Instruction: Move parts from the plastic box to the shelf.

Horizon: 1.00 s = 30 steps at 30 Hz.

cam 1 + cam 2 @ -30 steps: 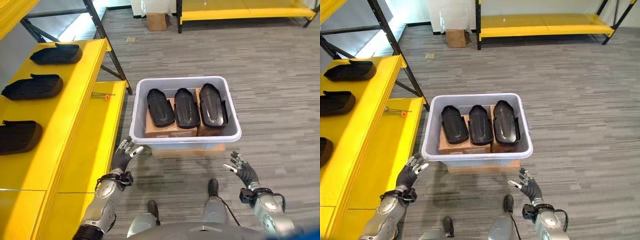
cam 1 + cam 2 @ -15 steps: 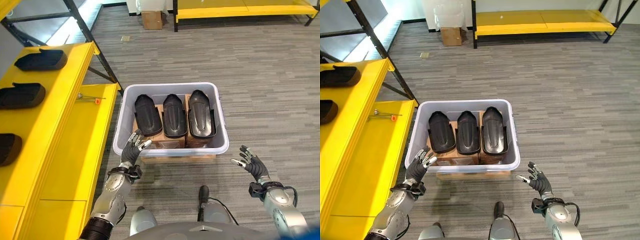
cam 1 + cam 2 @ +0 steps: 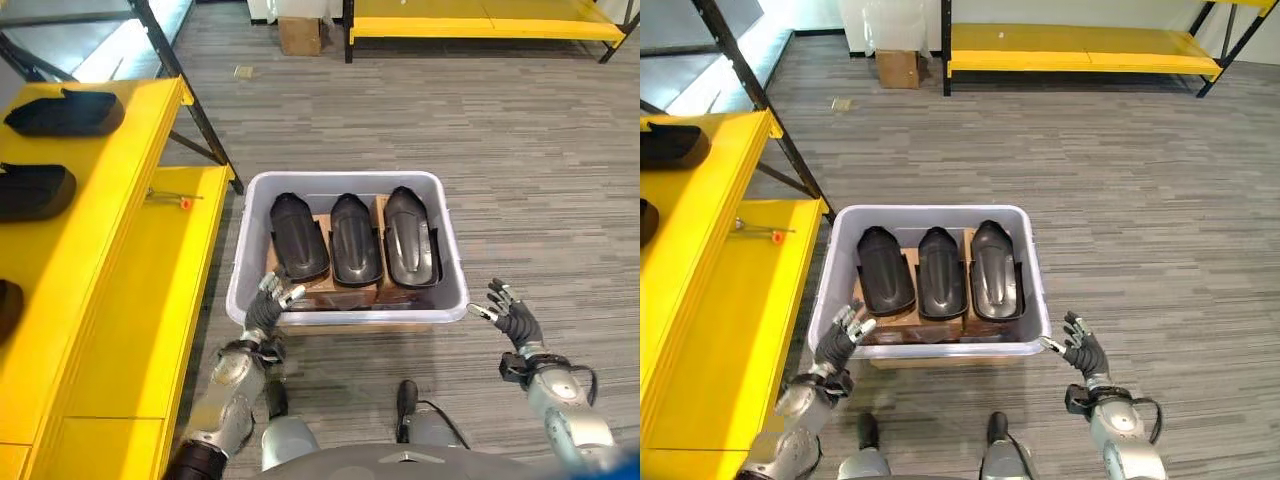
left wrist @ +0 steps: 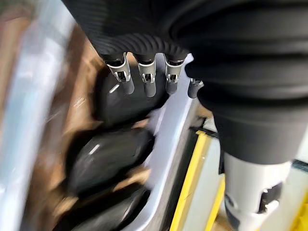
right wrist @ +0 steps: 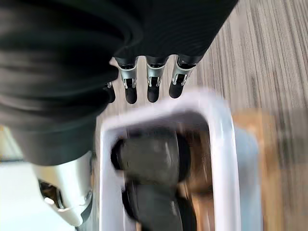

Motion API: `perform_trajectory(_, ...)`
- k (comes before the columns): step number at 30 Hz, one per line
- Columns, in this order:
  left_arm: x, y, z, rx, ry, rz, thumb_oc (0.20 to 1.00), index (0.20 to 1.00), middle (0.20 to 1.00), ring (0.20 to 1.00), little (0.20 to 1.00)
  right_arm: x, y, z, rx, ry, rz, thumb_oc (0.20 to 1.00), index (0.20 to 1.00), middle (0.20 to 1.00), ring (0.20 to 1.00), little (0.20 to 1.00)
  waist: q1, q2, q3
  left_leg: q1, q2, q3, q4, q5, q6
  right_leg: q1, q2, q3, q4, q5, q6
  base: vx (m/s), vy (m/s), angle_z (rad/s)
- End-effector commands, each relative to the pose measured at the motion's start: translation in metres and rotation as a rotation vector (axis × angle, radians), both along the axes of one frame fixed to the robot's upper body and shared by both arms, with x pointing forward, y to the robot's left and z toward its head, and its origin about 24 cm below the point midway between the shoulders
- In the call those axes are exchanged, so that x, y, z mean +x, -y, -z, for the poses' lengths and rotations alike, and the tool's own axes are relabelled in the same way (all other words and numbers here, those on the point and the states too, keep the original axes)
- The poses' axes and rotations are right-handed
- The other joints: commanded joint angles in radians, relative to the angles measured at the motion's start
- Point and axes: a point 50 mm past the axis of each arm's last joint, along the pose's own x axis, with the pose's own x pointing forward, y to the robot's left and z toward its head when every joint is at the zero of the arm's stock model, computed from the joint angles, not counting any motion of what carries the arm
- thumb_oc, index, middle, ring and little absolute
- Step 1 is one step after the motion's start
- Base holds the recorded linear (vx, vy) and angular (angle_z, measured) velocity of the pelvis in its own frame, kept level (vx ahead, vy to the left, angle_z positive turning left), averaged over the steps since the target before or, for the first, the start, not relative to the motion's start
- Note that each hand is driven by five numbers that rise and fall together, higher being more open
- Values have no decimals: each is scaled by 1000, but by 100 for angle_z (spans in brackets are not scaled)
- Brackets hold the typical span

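A pale grey plastic box stands on a cardboard box in front of me with three black moulded parts lying side by side on cardboard inside it. My left hand is open at the box's near left corner, fingers by the rim. My right hand is open just off the near right corner, apart from the box. The yellow shelf runs along the left, with black parts resting on its upper level. In the left wrist view the fingers point over the box's parts.
A small orange-tipped tool lies on the shelf's lower level. A cardboard box and another yellow rack stand at the far side. A dark shelf post slants down beside the box. Grey carpet lies open to the right.
The camera has moved, bringing the box nearer and more central. My left hand has moved to the box's near left corner, and my right hand has moved toward its near right corner.
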Motion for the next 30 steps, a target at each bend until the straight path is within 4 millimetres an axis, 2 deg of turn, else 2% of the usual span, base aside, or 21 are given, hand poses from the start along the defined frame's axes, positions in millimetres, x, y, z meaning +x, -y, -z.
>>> perform_trajectory(1,-2,-3,-15,29,84,19,1000,1000,1000,1000,1000,19,9,-32,-45,165,11,1000,1000,1000,1000,1000,15,25,-40,-20,40,30,75,-4,-7,-14,-98,24,154,-82,60,129,148,-10)
perform_trajectory(5,-2,-7,-17,49,93,14,1000,1000,1000,1000,1000,21,12,-42,-81,209,18,1000,1000,1000,1000,1000,11,21,-56,-15,6,46,32,-1,2,-16,-134,5,133,-37,85,101,110,2)
perform_trajectory(10,1,-4,-23,54,117,37,1000,1000,1000,1000,1000,31,17,-59,-164,283,29,1000,1000,1000,1000,1000,15,22,-55,-38,-12,54,45,-8,-1,-16,-161,-21,99,-6,100,74,43,-6)
perform_trajectory(16,11,5,-39,21,196,62,1000,1000,1000,1000,1000,55,13,-98,-233,457,22,1000,1000,1000,1000,1000,20,34,-25,-111,-13,63,99,-16,-11,-70,-178,-24,96,1,100,-3,2,-2)
perform_trajectory(17,15,8,-45,8,222,64,1000,1000,1000,1000,1000,62,10,-108,-241,501,19,1000,1000,1000,1000,1000,19,39,-14,-127,-11,63,109,-16,-13,-83,-180,-26,101,0,98,-46,-3,2)
perform_trajectory(21,20,11,-53,-4,262,53,1000,1000,1000,1000,1000,72,4,-122,-263,562,13,1000,1000,1000,1000,1000,21,49,9,-153,-11,63,121,-13,-16,-114,-185,-27,113,-5,95,-41,-1,1)
perform_trajectory(23,28,18,-68,-24,330,49,1000,1000,1000,1000,1000,88,-8,-144,-304,650,-3,1000,1000,1000,1000,1000,28,60,52,-190,-7,60,135,-4,-21,-159,-190,-19,136,-16,90,-116,-20,0)
perform_trajectory(30,37,27,-88,-68,419,40,1000,1000,1000,1000,1000,114,-30,-174,-349,756,-22,1000,1000,1000,1000,1000,47,79,118,-248,11,71,153,7,-24,-262,-199,9,196,-31,83,-68,-15,-5)
